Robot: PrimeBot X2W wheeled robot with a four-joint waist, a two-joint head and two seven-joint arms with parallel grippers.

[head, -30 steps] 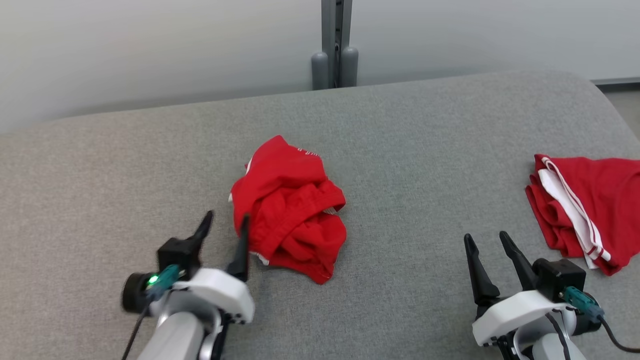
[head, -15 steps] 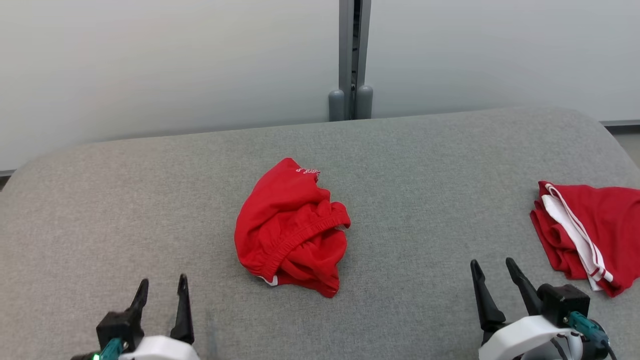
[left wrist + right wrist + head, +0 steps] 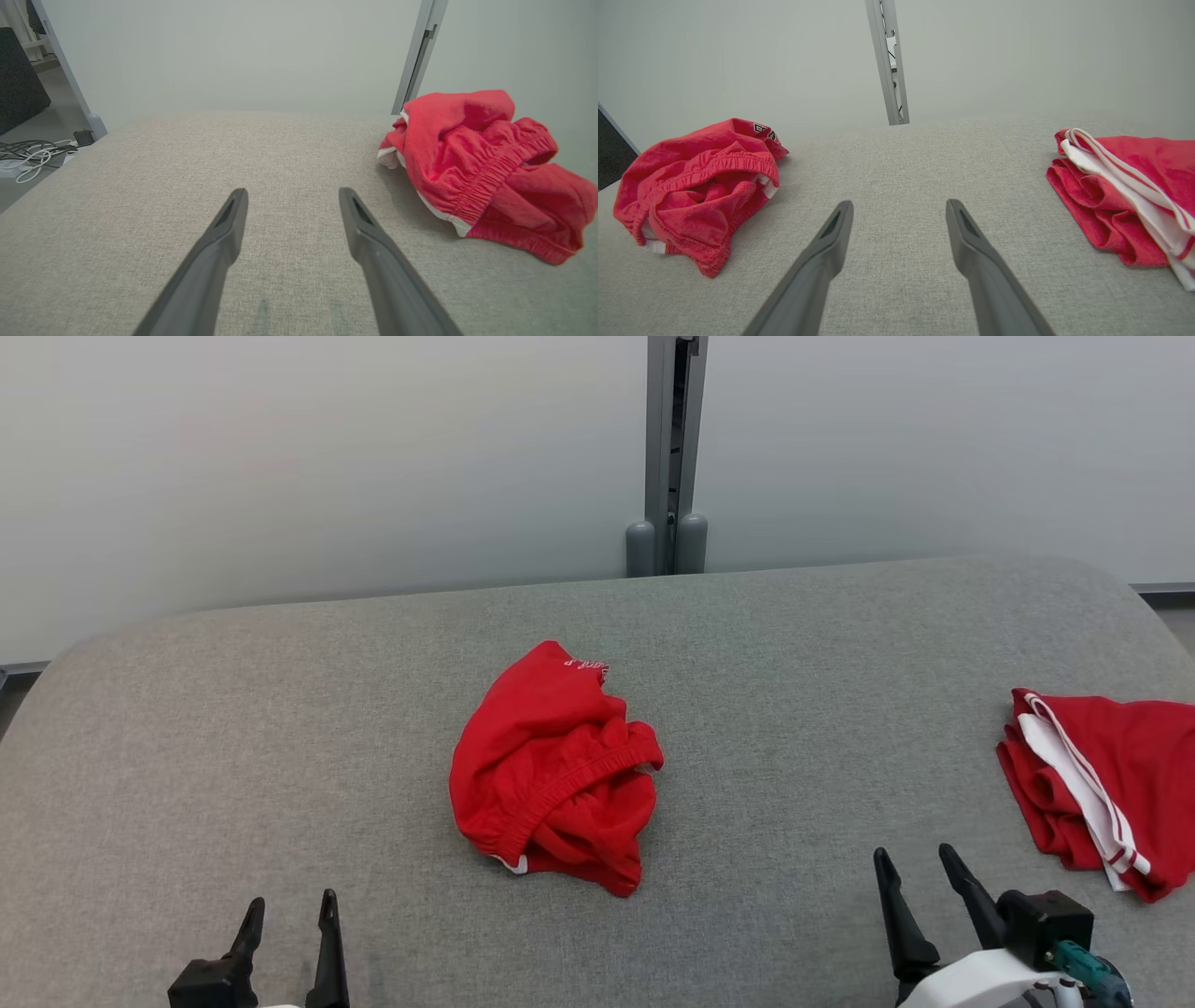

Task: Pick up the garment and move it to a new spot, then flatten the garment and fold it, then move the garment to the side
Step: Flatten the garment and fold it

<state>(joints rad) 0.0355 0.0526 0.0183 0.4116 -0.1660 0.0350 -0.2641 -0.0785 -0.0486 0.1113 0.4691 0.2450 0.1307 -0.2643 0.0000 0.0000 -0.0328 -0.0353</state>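
A crumpled red garment point(image 3: 555, 770) with an elastic waistband lies in a heap at the middle of the grey padded table point(image 3: 280, 728). The left wrist view has the garment point(image 3: 481, 163) at its right, and the right wrist view has the garment point(image 3: 698, 186) at its left. My left gripper point(image 3: 289, 901) is open at the lower left, well short of the heap, fingers empty point(image 3: 292, 191). My right gripper point(image 3: 915, 854) stands open at the lower right with nothing between its fingers point(image 3: 899, 203).
A second red garment with white striped trim point(image 3: 1102, 779) lies folded near the table's right edge point(image 3: 1125, 186). A grey post point(image 3: 667, 457) stands behind the table against a pale wall. Cables point(image 3: 28, 156) lie on the floor to the left.
My left gripper has drawn back from the heap's left edge to the lower left corner. The head camera has tilted up, so the whole picture has shifted down.
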